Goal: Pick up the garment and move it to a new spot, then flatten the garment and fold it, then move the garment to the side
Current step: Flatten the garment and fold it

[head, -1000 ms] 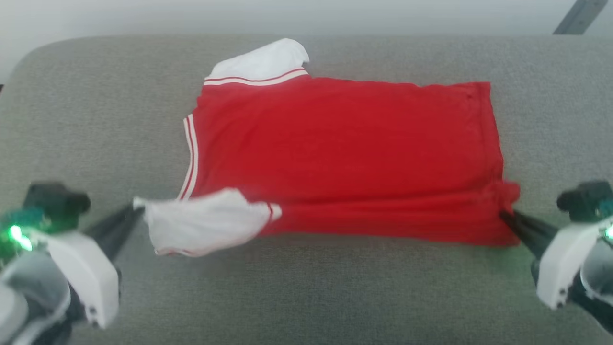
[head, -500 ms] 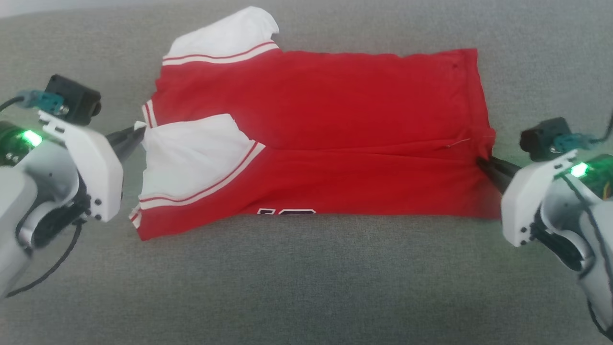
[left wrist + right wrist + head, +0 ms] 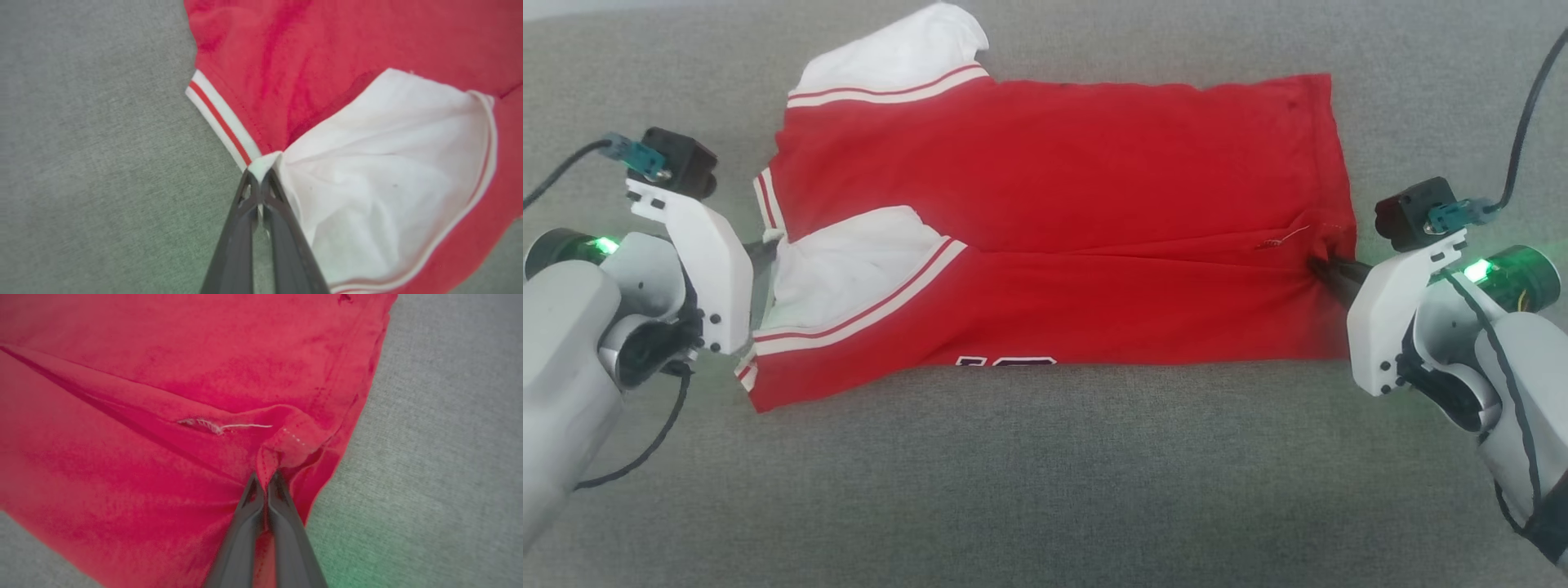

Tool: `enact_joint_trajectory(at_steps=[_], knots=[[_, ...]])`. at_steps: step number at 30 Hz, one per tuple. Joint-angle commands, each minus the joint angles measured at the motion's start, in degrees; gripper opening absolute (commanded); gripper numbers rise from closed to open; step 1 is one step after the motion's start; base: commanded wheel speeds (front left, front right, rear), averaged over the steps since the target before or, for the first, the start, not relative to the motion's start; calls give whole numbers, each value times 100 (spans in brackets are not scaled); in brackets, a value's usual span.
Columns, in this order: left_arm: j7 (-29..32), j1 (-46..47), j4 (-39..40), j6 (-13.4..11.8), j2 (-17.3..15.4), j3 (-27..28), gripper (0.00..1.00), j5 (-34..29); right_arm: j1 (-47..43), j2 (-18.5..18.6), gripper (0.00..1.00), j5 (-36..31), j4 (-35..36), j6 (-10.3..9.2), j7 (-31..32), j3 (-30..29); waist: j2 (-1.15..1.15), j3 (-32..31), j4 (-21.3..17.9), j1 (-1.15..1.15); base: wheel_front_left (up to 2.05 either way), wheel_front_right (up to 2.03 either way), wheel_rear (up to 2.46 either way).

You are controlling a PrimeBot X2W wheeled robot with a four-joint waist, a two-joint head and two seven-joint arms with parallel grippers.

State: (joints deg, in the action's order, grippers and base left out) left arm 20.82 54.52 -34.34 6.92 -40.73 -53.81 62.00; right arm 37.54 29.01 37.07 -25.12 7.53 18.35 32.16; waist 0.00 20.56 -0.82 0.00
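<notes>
Nearest us, at 6 o'clock, the grey surface (image 3: 1045, 490) lies bare. Just beyond it the red garment (image 3: 1054, 163) is spread flat across the middle, collar end toward 9 o'clock and hem (image 3: 1339, 163) toward 3 o'clock. A strip of black-and-white print (image 3: 1006, 359) peeks out at its near edge.

We judge the first fold is laid. The near long side is turned up over the body, its crease line running from 9 to 3 o'clock, and the near sleeve (image 3: 849, 261) lies white on the red. Picking up, moving and flattening look done. Letting go, further folds and the move to the side remain.

At 9 o'clock our left hand (image 3: 770, 247) is clenched on the corner of that white sleeve. Its arm reaches in from 8 o'clock, low over the surface, fingers pointing toward 3 o'clock. At 3 o'clock our right hand (image 3: 1319, 265) is clenched on the bunched hem corner of the folded flap, beside a loose thread (image 3: 1286, 237). Its arm reaches in from 4 o'clock, fingers pointing toward 9 o'clock.

Beyond the hands, the far half of the garment lies smooth. The far sleeve (image 3: 898, 49) sticks out at 11 o'clock, not folded in.
</notes>
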Motion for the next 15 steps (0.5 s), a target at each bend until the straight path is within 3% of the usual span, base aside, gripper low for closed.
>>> enact_joint_trajectory(at_steps=[1, 2, 3, 8, 15], knots=[[5, 98, -77, 22, 12, 20, 73, 84, 27, -26, 75, 75, -49, -9, 11, 49, 0, -68, 16, 0, 0, 0, 0], [-6, 125, -109, 22, -2, 13, 95, 48, 49, 3, 100, 86, -32, -9, -21, 58, 0, -105, 23, 0, 0, 0, 0], [-44, 140, -120, 25, -17, 15, 100, 34, 65, 44, 100, 97, -12, -8, -53, 70, 0, -146, 32, 0, 0, 0, 0], [-243, 92, 31, -22, -147, 53, 100, -37, -9, 185, 100, 23, 181, -9, -398, -33, 0, -353, 86, 0, 0, 0, 0], [-184, -418, 811, -529, -481, 112, 100, 158, -375, 13, 100, -666, 451, -9, -1555, -972, 0, -611, 129, 0, 0, 0, 0]])
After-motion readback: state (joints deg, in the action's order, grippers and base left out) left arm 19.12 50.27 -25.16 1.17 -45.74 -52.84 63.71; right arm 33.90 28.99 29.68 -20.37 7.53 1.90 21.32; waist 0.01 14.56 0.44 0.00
